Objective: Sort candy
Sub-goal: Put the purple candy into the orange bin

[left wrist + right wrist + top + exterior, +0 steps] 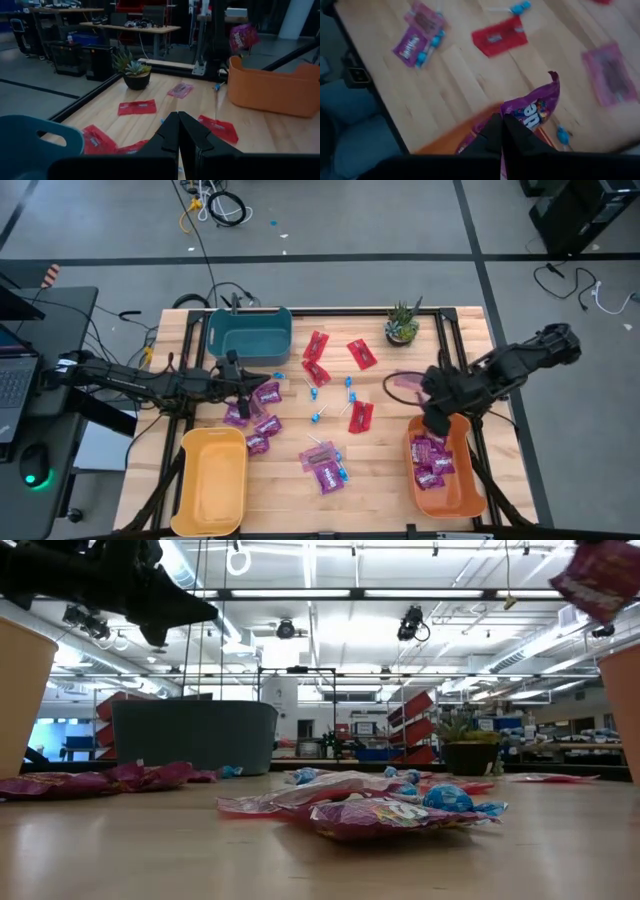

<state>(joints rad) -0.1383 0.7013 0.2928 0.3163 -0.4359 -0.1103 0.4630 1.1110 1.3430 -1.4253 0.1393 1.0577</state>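
My right gripper point(432, 423) hovers over the orange bin point(413, 470), shut on a shiny purple packet point(535, 106) that also shows in the left wrist view as the purple packet point(243, 36). More purple packets point(430, 458) lie inside that bin. Loose candy lies flat on the table's middle: purple packets point(262, 420), red packets point(361, 353) and blue lollipops point(318, 416). My left gripper point(255, 380) waits shut and level above the purple packets near the teal bin point(250, 330), touching nothing. My right gripper pinches the purple packet by one end point(519, 114) between its two fingers. The fingers point steeply down from above. The packet juts out past the fingertips and hangs clear of the table, above the orange bin point(470, 136).
A yellow bin point(212, 480) stands at the near left. A small potted plant point(402, 325) sits at the far right. A pink packet point(405, 383) lies near the right arm. Black rails frame the table's edges.
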